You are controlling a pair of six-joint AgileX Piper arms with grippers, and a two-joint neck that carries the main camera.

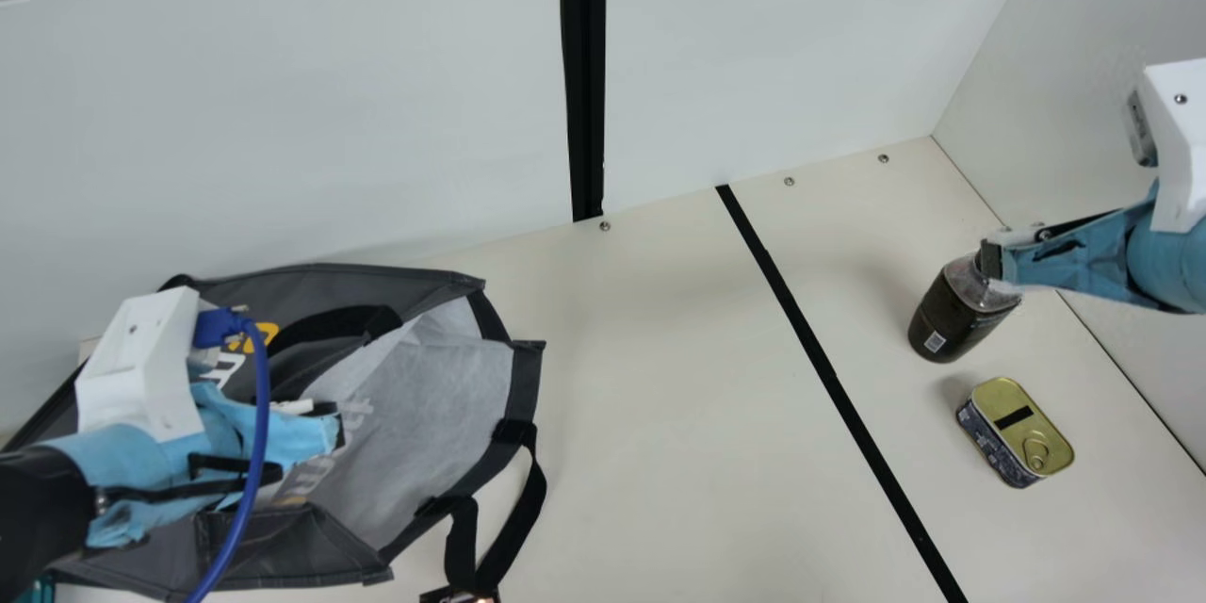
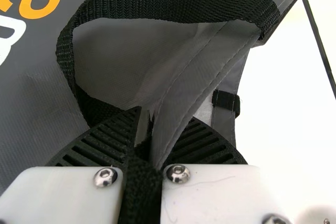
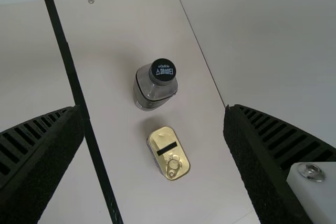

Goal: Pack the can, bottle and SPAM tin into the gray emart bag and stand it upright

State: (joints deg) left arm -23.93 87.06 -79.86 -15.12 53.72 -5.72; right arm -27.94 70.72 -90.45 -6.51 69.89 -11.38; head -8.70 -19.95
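Listing the set as it lies on the cream bench (image 1: 660, 396):

- Bag, gray emart, black webbing trim, pale lining (image 1: 415, 415): lying down, its mouth partly open towards the bench's middle. Standing it up remains to be done.
- Bottle, dark-bodied, clear-shouldered, black-capped (image 3: 163, 72): upright, outside the bag; to be packed.
- SPAM tin, rounded oblong, gold lid with ring pull (image 3: 169, 153): flat near the bottle; to be packed.
- Can: cannot tell whether already bagged, so progress looks partial at best.
- Left pincer (image 2: 148, 129): clenched on the bag's gray fabric edge.
- Right pincer (image 3: 153, 111): released, spread above bottle and tin, holding neither.
- Surroundings: black stripe (image 1: 843, 405) between bag and goods; white side wall (image 1: 1112, 377) near the bottle; blue cable (image 1: 260, 424) on the left arm.
- Likely hindrances: slack lining and loose black handle (image 1: 532, 499) by the mouth.
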